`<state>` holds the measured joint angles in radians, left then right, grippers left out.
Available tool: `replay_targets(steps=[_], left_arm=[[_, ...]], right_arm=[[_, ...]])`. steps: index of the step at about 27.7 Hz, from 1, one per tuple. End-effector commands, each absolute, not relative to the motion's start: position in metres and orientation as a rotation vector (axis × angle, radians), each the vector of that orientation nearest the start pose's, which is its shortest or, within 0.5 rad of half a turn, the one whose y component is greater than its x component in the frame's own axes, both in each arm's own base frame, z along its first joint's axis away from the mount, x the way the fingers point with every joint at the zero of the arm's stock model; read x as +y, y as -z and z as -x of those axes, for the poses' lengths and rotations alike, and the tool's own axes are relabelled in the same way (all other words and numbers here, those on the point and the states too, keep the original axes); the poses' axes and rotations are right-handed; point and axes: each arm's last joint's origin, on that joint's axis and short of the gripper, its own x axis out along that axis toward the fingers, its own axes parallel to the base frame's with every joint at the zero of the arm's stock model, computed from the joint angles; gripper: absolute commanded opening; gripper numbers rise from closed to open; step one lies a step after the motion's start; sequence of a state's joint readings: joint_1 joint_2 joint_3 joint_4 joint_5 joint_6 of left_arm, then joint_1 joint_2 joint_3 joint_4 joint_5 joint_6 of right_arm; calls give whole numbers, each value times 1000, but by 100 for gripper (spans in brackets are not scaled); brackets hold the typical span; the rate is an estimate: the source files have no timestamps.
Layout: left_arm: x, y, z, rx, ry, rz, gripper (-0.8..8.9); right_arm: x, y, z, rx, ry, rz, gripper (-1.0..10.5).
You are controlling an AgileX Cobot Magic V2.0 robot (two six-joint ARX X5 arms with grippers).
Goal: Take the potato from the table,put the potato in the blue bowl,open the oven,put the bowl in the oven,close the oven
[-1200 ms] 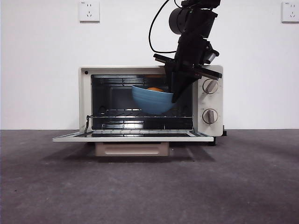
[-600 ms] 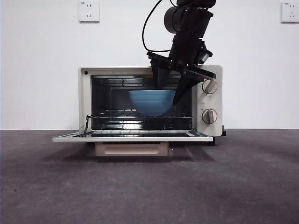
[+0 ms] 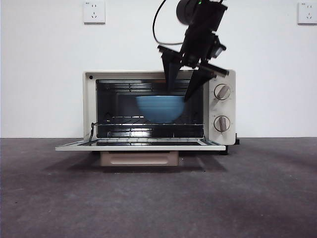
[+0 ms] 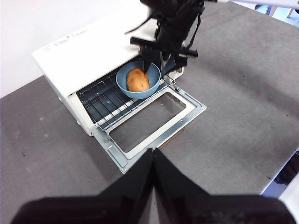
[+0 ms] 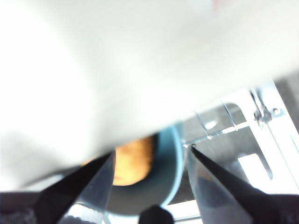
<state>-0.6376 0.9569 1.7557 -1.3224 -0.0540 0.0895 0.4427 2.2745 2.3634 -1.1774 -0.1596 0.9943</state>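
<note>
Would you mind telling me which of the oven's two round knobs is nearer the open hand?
The upper knob: the right hand, open above the blue bowl, hangs level with it, while the lower knob sits well beneath.

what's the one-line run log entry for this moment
step: bowl in oven | blue bowl with potato on rack | right gripper open, above bowl | left gripper shut, waiting | oven door open

Front view evenly lit — right wrist view blurred, overexposed.
</note>
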Motion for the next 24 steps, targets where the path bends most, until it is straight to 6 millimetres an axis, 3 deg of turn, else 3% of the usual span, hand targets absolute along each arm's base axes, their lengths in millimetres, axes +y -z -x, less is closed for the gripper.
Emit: replay_targets(steps=[1, 6, 11, 17, 24], left_arm=[[-46, -488, -65, 468, 591, -275, -5], [-46, -488, -66, 470, 591, -276, -5], [-49, -487, -69, 480, 591, -279, -5], [-55, -485, -77, 515, 583, -260, -5], [-64, -482, -90, 570, 562, -215, -5]], right_arm=[[206, -308, -426, 1232, 43, -674, 257], [204, -340, -409, 1224, -40, -534, 239], [215, -382, -385, 1105, -253, -382, 31], [227, -439, -329, 906, -468, -123, -10], [226, -485, -255, 726, -478, 74, -10]])
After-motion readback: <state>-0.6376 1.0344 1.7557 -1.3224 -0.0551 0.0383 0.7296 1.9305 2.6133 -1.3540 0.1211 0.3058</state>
